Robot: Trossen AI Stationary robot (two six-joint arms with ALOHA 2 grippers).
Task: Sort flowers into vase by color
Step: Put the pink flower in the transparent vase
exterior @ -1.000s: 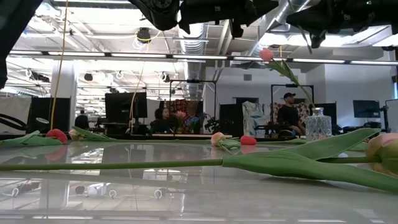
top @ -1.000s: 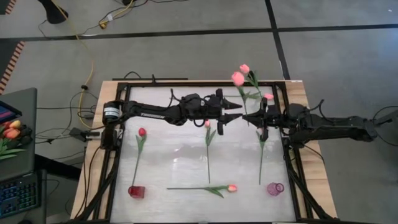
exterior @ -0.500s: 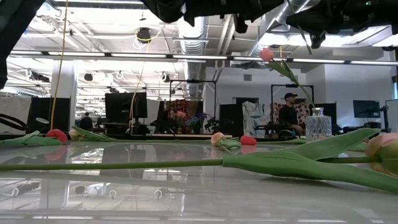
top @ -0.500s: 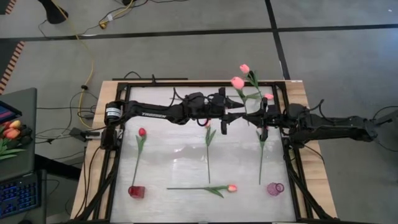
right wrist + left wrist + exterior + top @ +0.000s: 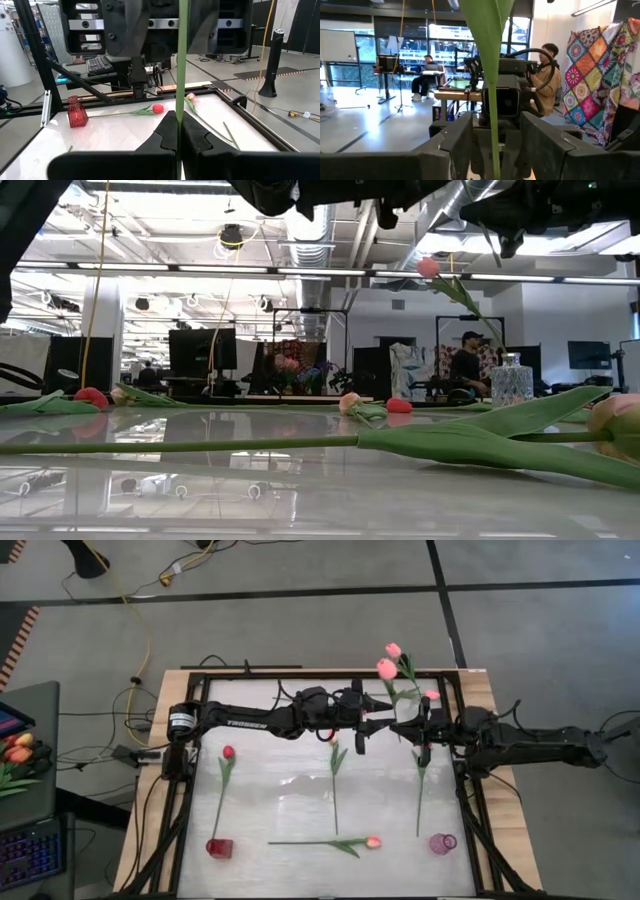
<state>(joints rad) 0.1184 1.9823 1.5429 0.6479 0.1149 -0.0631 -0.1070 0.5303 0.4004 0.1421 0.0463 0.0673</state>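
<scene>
My right gripper (image 5: 403, 727) is above the table's far middle, shut on the thin green stem of a pink tulip (image 5: 386, 668). My left gripper (image 5: 384, 725) faces it, open, with a finger on either side of the same stem (image 5: 493, 125), not touching it. More tulips lie flat on the table: a red one (image 5: 228, 752), a pink one (image 5: 334, 739), a salmon one (image 5: 372, 841), and one whose stem (image 5: 419, 795) shows under my right arm. A red vase (image 5: 219, 848) and a pink vase (image 5: 442, 842) stand at the near edge. A clear vase (image 5: 510, 380) holds a pink tulip (image 5: 428, 268). My right gripper pinches the tulip's stem (image 5: 180, 100) between its two shut fingers. The fingers reach in level from the table's right side and lie across the stem. The stem stands about upright, with the flower head above the fingers and clear of the table.
A black frame (image 5: 196, 690) runs round the white tabletop. Two more pink tulip heads (image 5: 393, 650) (image 5: 431, 695) show at the far right. A side table at the left carries a bunch of orange tulips (image 5: 18, 750). People sit in the room beyond (image 5: 465, 365).
My left gripper has barely moved and is still at the stem that my right gripper holds. The held tulip has stayed upright in about the same place.
</scene>
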